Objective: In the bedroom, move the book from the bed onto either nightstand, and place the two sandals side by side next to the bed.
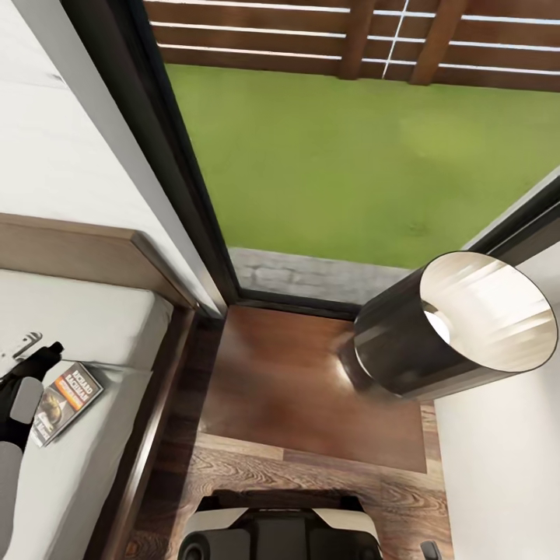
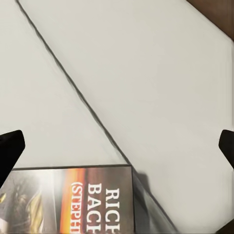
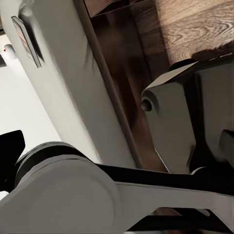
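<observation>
Counts: one bed [image 1: 85,342], one window [image 1: 365,140], one nightstand [image 1: 303,381], one lamp [image 1: 451,327], one book [image 1: 68,400]; two arms
Bed: grey mattress at the head view's left, dark frame along its right edge, headboard against the wall; much bare mattress around the book
Window: dark-framed, behind the nightstand, grass and a slatted fence outside
Nightstand: glossy dark top between the bed frame and the right wall, just beside the bed; its left and middle are bare
Lamp: dark cylinder shade with a pale inside, standing over the nightstand's right part
Floor: a strip of wood planks between nightstand and robot base
Left gripper [image 1: 39,354]: over the mattress just above the book; fingers [image 2: 9,148] spread wide apart, holding nothing
Book: flat on the mattress near the bed's right edge, its upper edge below and between the left fingers in the left wrist view [image 2: 73,200]
Right gripper: cannot tell its state; right wrist view shows robot links, the bed's side and floor
</observation>
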{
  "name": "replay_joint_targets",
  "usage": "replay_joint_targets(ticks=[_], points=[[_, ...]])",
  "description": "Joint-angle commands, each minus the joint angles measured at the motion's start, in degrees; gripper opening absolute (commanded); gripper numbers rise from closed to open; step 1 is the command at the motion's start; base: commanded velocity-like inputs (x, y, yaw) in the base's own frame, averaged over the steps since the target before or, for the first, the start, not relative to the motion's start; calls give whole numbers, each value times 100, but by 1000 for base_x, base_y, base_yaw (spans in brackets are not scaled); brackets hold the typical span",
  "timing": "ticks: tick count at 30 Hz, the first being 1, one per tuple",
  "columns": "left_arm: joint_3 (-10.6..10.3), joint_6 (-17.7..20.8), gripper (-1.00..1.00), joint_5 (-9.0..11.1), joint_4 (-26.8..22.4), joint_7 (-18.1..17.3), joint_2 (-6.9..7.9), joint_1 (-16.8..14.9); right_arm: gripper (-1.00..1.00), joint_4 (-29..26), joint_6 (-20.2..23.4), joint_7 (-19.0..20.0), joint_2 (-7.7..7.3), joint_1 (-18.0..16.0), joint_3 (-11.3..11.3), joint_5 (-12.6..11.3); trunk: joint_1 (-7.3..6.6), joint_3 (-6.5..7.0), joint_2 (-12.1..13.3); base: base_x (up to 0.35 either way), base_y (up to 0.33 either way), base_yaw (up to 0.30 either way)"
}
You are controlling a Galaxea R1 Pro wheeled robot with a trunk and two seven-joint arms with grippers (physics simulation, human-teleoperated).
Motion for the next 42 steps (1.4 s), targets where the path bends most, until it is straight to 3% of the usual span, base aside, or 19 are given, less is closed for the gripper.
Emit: replay_joint_targets(ticks=[1, 22, 42], points=[[-17, 31, 100, 58, -13, 22, -3, 0, 100, -2, 60, 18, -3, -1, 49, -59, 23, -22, -45, 0, 0, 0], [-76, 13, 100, 64, -404, 39, -9, -9, 100, -2, 60, -9, -3, -2, 49, -59, 67, -58, -125, 0, 0, 0], [-83, 22, 100, 66, -402, 21, -57, -9, 100, -2, 60, -9, -3, -1, 49, -59, 507, -417, -927, 0, 0, 0]])
